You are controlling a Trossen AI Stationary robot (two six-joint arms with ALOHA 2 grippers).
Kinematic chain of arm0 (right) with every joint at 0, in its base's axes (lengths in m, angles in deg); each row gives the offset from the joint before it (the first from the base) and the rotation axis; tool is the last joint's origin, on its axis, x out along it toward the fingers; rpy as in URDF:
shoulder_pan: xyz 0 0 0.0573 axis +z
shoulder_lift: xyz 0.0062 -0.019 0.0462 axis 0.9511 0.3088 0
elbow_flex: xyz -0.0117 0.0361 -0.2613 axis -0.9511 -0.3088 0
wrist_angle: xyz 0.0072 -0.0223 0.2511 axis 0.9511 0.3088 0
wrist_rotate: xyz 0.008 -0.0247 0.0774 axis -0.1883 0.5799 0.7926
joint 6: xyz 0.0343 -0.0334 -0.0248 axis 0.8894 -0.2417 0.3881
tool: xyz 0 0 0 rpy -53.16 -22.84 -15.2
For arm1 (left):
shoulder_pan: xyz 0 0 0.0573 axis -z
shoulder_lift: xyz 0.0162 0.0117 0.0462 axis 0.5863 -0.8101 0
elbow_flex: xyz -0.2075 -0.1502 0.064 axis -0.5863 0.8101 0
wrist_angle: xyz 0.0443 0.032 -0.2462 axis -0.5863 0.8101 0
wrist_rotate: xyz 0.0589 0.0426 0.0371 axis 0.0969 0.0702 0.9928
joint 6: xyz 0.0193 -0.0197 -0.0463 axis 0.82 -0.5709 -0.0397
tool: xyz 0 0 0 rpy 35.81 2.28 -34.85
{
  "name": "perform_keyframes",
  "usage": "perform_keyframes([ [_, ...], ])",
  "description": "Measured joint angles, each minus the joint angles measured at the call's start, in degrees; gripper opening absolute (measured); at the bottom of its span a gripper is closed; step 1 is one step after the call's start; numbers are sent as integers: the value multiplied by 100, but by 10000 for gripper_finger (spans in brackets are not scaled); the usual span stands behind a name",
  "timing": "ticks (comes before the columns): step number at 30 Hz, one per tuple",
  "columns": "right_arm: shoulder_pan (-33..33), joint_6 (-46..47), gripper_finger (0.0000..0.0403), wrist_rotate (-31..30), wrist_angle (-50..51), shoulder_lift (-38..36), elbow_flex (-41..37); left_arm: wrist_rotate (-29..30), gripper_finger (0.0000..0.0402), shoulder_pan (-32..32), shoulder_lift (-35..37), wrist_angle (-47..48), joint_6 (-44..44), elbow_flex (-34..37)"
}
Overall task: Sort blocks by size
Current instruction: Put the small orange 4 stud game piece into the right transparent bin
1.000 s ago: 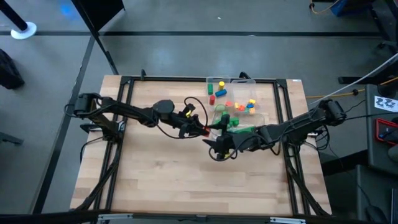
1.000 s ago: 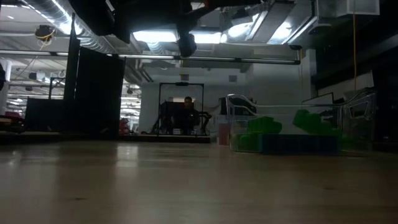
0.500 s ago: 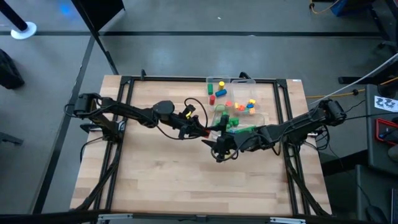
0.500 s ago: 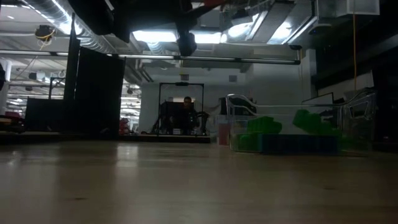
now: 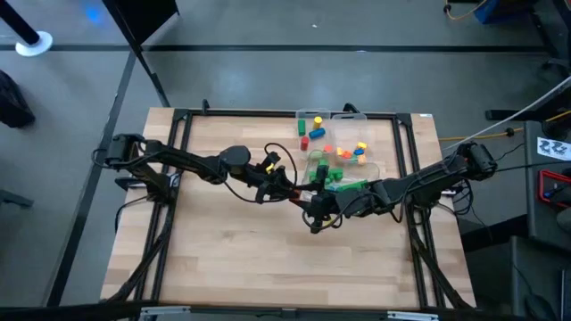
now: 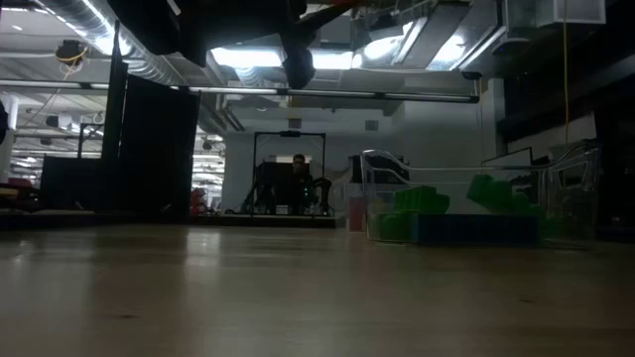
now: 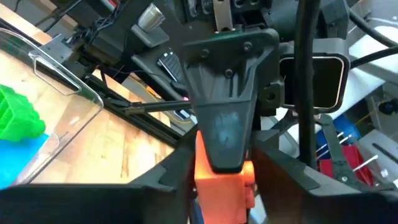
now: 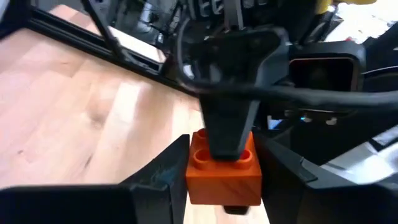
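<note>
Orange plastic marks the centre of the scene: an orange brick, two studs visible on top, sits pinched between the two grippers, which meet nose to nose just beside the near corner of the clear tray. The left gripper shows in the right wrist view as a dark finger pressed down over the brick's studs; the right gripper shows likewise in the left wrist view, its finger overlapping the same brick. Both sets of fingers appear closed on it — a two-handed hold that reads as a hand-over, or as an attempt to pull two joined pieces apart; which of these cannot be told. The brick hangs above the wooden table, clear of the tray. Inside the tray lie green blocks at its near end, with small yellow, red and blue pieces in a separate clear container behind it. Four more small pieces rest in another clear container behind the tray — presumably still unsorted.
</note>
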Motion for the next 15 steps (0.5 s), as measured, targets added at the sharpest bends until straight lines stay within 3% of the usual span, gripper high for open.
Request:
perform_keyframes([
  [7, 0, 130, 156, 9, 36, 0, 0, -232, 202, -136, 0, 335, 433, 0],
  [15, 2, 215, 154, -587, 359, -156, 0, -2419, 210, -865, 74, 428, 282, 0],
])
